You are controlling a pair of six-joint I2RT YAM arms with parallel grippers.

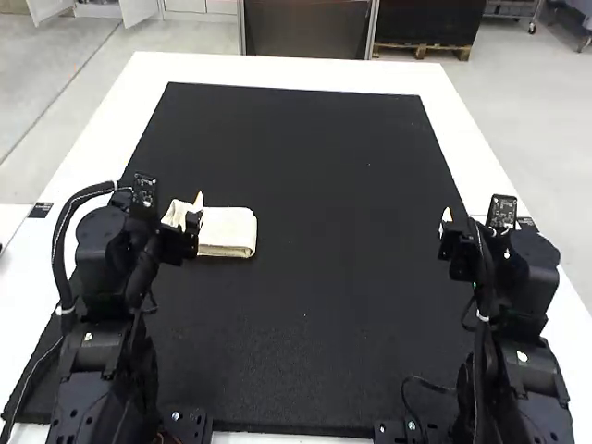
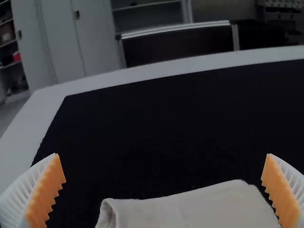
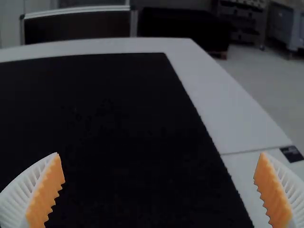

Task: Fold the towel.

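- The towel is off-white and folded into a compact, roughly rectangular bundle, with stacked layers showing along its near edge in the high view.
- In the left wrist view its far edge runs fairly straight, and one corner curls into a small rounded fold.
- It lies on the black mat, in the left half, just ahead of the left arm, which hides part of it.
- The mat's left edge passes nearer the towel than its right edge does; white table borders the mat.
- A broad stretch of mat spans from the towel across to the right arm, and another reaches from the towel to the mat's far edge.
- The left gripper is held well above the towel's level, its ribbed fingers spread wide, orange pads facing each other; it doesn't touch the cloth.
- The right gripper is at the mat's right side, well apart from the towel, also wide, with the mat's edge and white table seen past its fingers.
- Both arms point forward from the table's near side, elbows bent.
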